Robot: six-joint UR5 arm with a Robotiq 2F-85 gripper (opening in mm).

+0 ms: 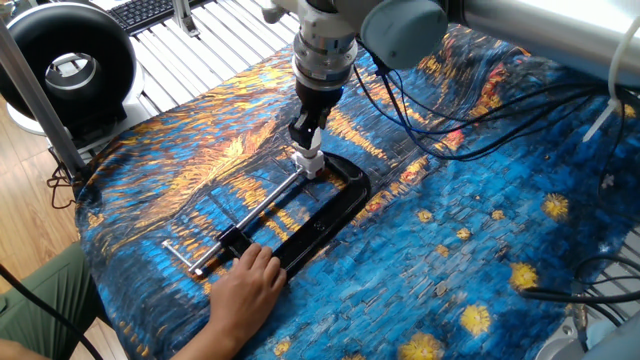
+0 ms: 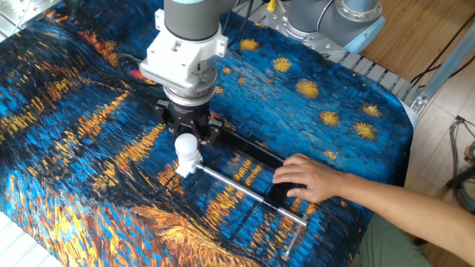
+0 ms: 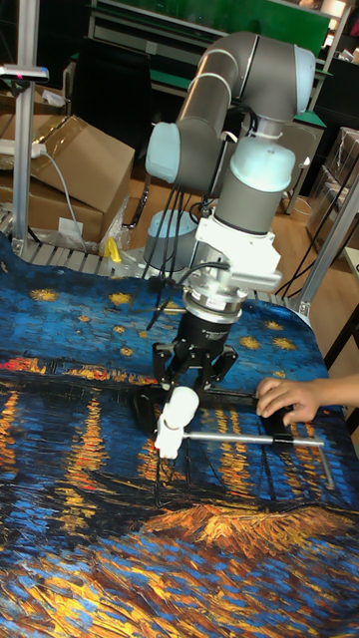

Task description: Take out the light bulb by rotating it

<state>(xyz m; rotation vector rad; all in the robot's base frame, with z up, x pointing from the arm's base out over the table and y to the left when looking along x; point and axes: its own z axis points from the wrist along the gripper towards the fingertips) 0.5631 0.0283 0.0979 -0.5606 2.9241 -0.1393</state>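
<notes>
The light bulb (image 2: 186, 145) is a small white frosted globe sitting upright in a white socket (image 2: 190, 165). A black clamp (image 1: 330, 213) holds the socket against the end of its silver screw rod (image 2: 245, 193). My gripper (image 2: 187, 137) comes down from above with its black fingers closed around the bulb. In one fixed view the gripper (image 1: 309, 140) hides most of the bulb (image 1: 311, 152). In the tall fixed view the bulb (image 3: 182, 405) shows just below the gripper (image 3: 189, 391), leaning slightly. A person's hand (image 2: 308, 178) presses on the clamp's bar.
A blue and orange painted cloth (image 1: 480, 250) covers the table. Black cables (image 1: 480, 110) hang from the arm over the cloth. A black round device (image 1: 65, 65) stands off the far left edge. The arm's own base (image 2: 334, 18) stands at the table's edge, and cardboard boxes (image 3: 80, 159) lie beyond the table.
</notes>
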